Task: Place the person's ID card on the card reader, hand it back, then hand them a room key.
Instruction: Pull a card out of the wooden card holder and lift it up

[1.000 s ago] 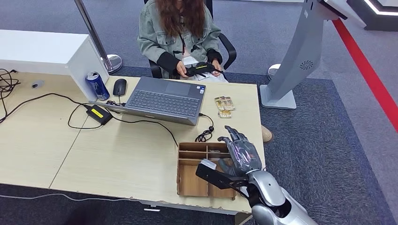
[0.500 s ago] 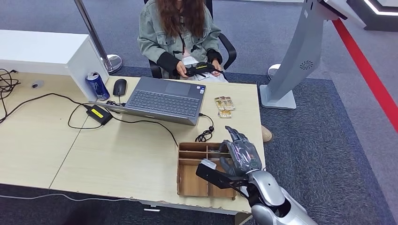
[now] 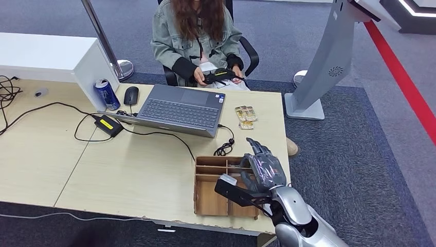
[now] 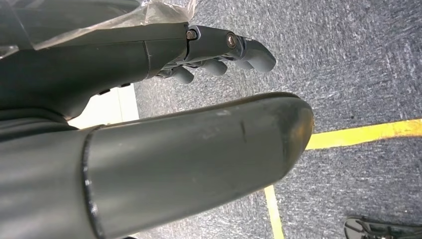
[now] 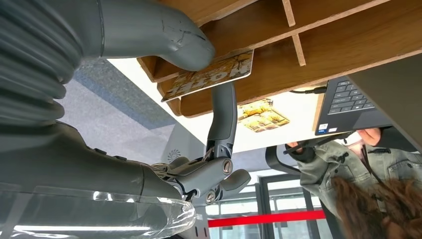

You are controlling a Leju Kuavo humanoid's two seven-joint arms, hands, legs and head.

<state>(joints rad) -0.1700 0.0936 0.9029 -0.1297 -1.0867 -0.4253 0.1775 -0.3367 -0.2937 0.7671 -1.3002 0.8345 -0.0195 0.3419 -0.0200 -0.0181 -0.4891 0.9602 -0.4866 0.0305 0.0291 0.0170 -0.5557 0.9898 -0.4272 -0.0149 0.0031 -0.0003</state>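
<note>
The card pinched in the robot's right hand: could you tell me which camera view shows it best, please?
The right wrist view: the card shows its printed face, pinched in the right hand by the wooden tray. In the head view, that hand covers it.

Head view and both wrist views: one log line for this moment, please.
right hand: pinches yellow printed card over wooden divided tray | left hand: hangs over carpet, holds nothing | person: seated, holding black device

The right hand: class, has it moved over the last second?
No: the right hand has held still over the wooden tray.
</note>
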